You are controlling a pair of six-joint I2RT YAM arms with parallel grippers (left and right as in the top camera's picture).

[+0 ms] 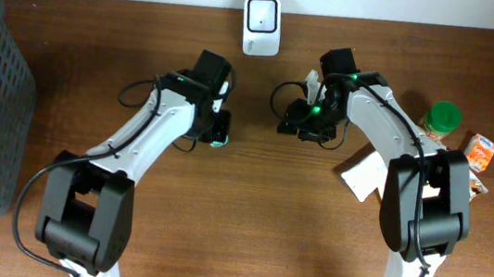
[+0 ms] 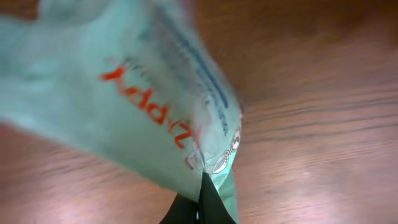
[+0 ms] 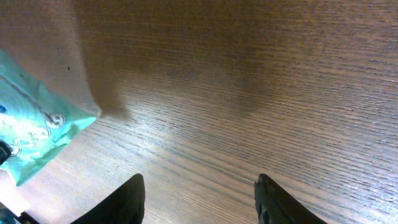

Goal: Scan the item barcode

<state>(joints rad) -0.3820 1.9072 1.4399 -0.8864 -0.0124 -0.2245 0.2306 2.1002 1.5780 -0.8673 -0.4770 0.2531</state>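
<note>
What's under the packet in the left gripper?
Wood table shows around the packet, which the left gripper pinches by its edge. The patch straight below is hidden by the packet itself.

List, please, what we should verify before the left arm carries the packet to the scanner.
1. Left gripper shut on the teal packet: ok, pinched at one edge.
2. Barcode located: cannot tell; the left wrist view is blurred and only lettering and round symbols show.
3. Scanner unobstructed: ok, nothing stands in front of it.
4. Right gripper open and empty: ok, only wood shows between its fingers.
5. Right gripper apart from the packet: ok, it hangs to one side.
6. Packet presented to the scanner: not ok, it hangs short of it.
</note>
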